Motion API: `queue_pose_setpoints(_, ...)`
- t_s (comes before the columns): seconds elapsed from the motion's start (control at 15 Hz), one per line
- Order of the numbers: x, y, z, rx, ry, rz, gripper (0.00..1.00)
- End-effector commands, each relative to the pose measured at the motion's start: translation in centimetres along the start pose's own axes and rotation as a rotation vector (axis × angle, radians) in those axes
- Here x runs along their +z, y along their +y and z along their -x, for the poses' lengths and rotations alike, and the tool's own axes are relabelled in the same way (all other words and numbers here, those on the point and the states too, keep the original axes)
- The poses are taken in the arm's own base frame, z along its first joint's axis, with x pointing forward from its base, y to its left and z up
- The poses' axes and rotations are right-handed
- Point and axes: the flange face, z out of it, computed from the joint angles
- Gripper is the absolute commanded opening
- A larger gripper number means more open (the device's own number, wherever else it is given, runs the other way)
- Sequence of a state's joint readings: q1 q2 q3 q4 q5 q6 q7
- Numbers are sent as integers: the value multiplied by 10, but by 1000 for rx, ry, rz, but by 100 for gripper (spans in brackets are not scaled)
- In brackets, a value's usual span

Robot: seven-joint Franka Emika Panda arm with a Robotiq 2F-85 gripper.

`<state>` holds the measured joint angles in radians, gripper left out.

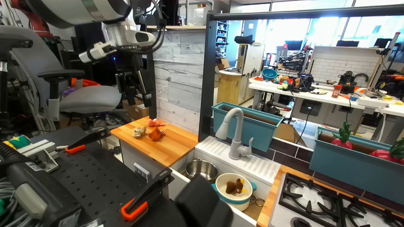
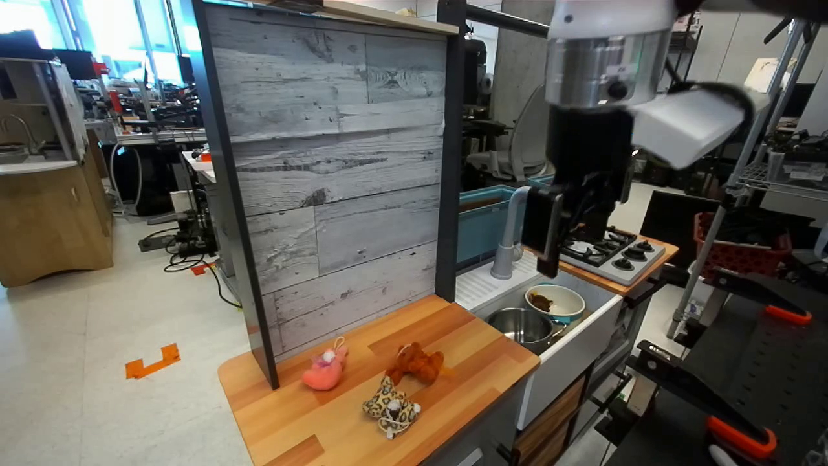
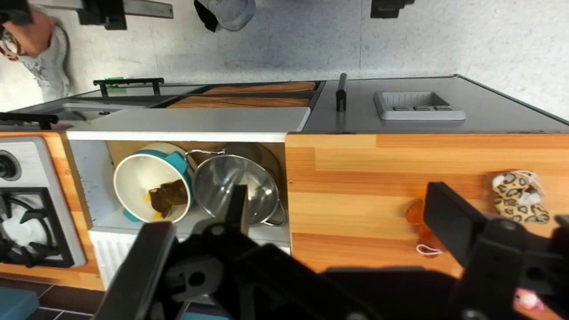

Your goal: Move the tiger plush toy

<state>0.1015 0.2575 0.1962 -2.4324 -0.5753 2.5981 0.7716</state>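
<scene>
We find the tiger plush toy point(image 2: 419, 364), a small spotted lump, lying on the wooden surface point(image 2: 469, 346) at the lower centre of the frame in an exterior view. From the wrist view we see it at the far right, clear of the fingers point(image 3: 457, 222). Those fingers stand wide apart, one at the lower left of the wrist view and its partner at the lower right; in both exterior views we see them up in the air, well apart from the toy.

Near the tiger plush toy we make out an orange plush toy, higher in the frame, and to the left a pink plush toy point(image 2: 325, 370) near the foot of a gray wood-patterned panel point(image 2: 336, 181).

Beyond the right end of the surface we see a white sink point(image 2: 572, 353). In it sit a steel pot point(image 1: 202, 168) and a white-and-teal pot point(image 1: 241, 205), which holds a brown plush toy point(image 1: 234, 187) with bits of yellow. Above the pots we see a gray faucet point(image 1: 236, 142), and right of the centre of the frame a stove point(image 1: 284, 206).
</scene>
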Motion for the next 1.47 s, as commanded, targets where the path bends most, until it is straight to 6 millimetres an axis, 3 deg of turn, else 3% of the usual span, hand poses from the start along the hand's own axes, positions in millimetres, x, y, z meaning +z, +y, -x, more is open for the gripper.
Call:
queue_pose_setpoints(0.0, 56, -44, -24, -47, 26, 1, 100)
queue_pose_setpoints(0.33, 112, -109, -31, -76, 30, -98, 100)
queue_pose_setpoints(0.8, 150, -174, -37, -13, 44, -199, 100)
queue_pose_setpoints(1.0, 166, -191, -45, -5, 35, -193, 100)
queue_pose_setpoints(1.4, 178, -202, -68, 25, 87, -174, 100)
